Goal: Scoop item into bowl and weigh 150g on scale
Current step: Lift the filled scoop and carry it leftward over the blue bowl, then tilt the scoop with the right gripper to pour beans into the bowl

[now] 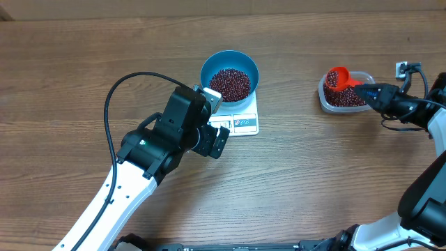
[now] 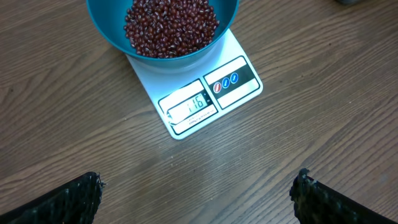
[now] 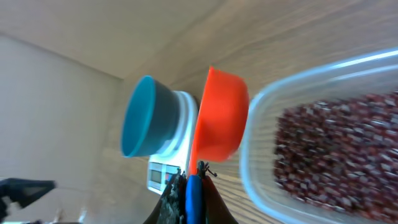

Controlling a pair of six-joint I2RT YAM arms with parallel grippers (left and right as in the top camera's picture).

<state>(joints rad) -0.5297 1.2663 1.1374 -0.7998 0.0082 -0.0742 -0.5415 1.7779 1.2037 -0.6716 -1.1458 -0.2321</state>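
Beans (image 1: 229, 83) in bowl (image 2: 106, 28), weight not yet reached
Scale (image 2: 211, 93) seems to show 116; right claw (image 3: 189, 186) grips scoop (image 1: 337, 78) at tub (image 1: 324, 97), left claw (image 2: 196, 193) stands open

The gripper (image 3: 191, 186) is clamped on the handle of an orange scoop (image 3: 221, 115) held upright. Left of the scoop, a bowl (image 3: 146, 124) sits on a scale (image 3: 184, 121); right of it, a tub (image 3: 311, 70) holds beans (image 3: 336, 149)

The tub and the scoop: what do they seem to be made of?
The tub looks like clear, glossy plastic: the beans show through its wall. The scoop is probably orange-red plastic, opaque and smooth, evenly coloured.
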